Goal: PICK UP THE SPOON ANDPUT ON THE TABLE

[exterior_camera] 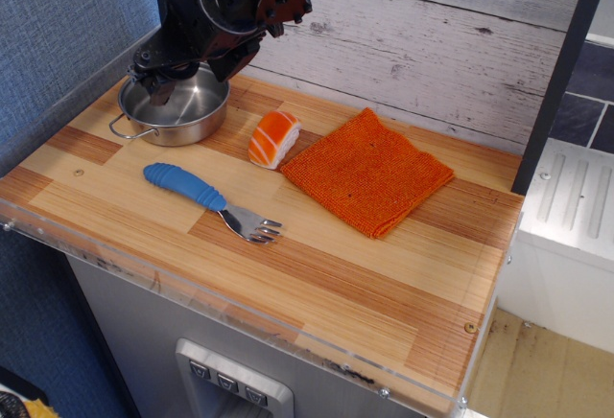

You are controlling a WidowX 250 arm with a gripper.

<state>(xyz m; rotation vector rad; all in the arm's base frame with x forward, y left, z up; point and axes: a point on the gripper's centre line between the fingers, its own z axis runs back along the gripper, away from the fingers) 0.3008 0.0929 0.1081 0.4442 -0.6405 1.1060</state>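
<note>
We see the gripper (153, 71) raised at the back left of the scene, hanging over the rim of a small steel pot (177, 109) with nothing between its dark fingertips; they are spread wide apart. The fork (206, 199) lies flat on the table (384, 274), below and in front of the gripper and well apart from it, nearer the clear front edge. Its blue handle points back toward the gripper's side and its silver tined head points away, to the right and toward the front. To the right of the gripper, just past the pot, an orange-and-white sushi piece (273, 138) stands on the wood, and farther right again an orange woven cloth (367, 171) lies flat, its near corner just beside the sushi. The fork touches neither the pot, the sushi nor the cloth.
</note>
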